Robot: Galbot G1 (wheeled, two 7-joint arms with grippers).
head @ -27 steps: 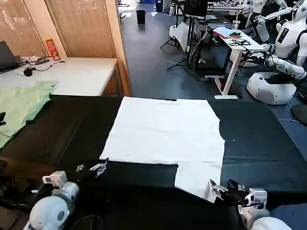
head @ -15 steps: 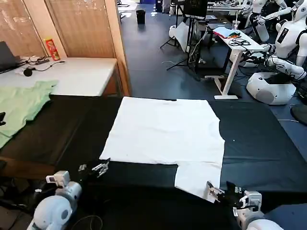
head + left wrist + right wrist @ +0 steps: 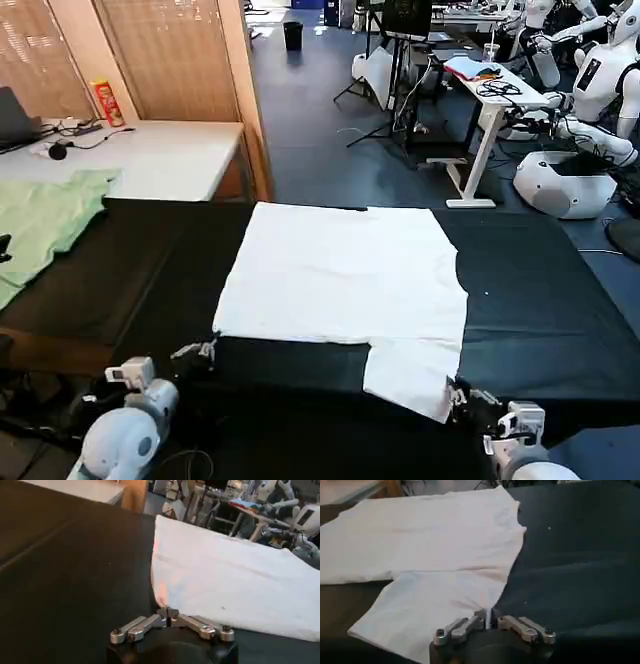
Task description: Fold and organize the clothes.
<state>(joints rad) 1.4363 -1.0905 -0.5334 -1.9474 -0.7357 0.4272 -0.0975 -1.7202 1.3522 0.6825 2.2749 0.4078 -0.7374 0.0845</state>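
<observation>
Both arms end in rounded, glossy white shells, each carrying a small pale grey boxy module on top. The left gripper has slim silver metal fingers on a black base. In the left wrist view its linkage is a pair of brushed-metal bars joined by dark round screws, seated on a black housing. The right gripper has the same silver bars, screws and black mount.

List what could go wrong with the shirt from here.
1. The left gripper pinches only the very corner of the T-shirt; a pull might slip it free.
2. The right gripper clamps the sleeve's edge, so uneven lifting could skew the fold.
3. The near sleeve lies at the black table's edge and might slide off.
</observation>
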